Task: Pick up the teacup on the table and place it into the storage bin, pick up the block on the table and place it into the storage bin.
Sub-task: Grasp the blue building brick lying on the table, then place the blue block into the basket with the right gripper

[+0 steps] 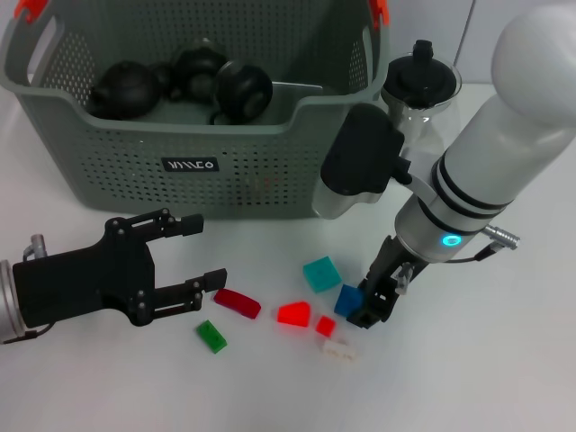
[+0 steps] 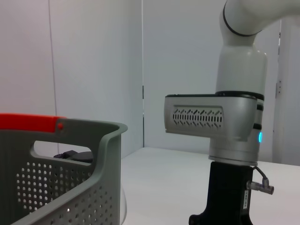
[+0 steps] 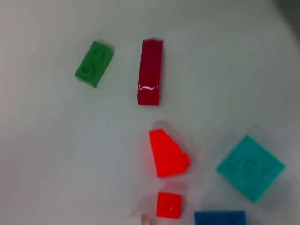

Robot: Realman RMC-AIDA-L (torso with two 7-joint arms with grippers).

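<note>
Both sets of jaws matter here, but only one can be read plainly: the left gripper (image 1: 209, 252) is spread wide and holds nothing, hovering low over the table (image 1: 108, 396) at the near left with its fingers pointing toward the scattered blocks. The right gripper (image 1: 382, 301) points steeply down at the blue block (image 1: 349, 300), its fingertips at the block's right edge; whether they have closed on it cannot be told, since the dark fingers hide the contact. That steep approach suits a small, flat piece, letting the tips come down on either side of it. Around the blue block lie a teal block (image 1: 321, 273) just beyond it, a red wedge (image 1: 294, 313) and a small red cube (image 1: 325, 326) to its left, a white piece (image 1: 339, 352) nearest the robot, and farther left a dark red bar (image 1: 238, 303) and a green block (image 1: 212, 337). The bin (image 1: 225, 166) stands at the far side, left of centre, and already holds several dark teapot-like pieces (image 1: 180, 85), so the teacup part looks done and the block part looks underway. A glass teapot (image 1: 419, 85) stands just right of the bin, close to the path the right arm would need, so a lift toward the bin should clear it.
</note>
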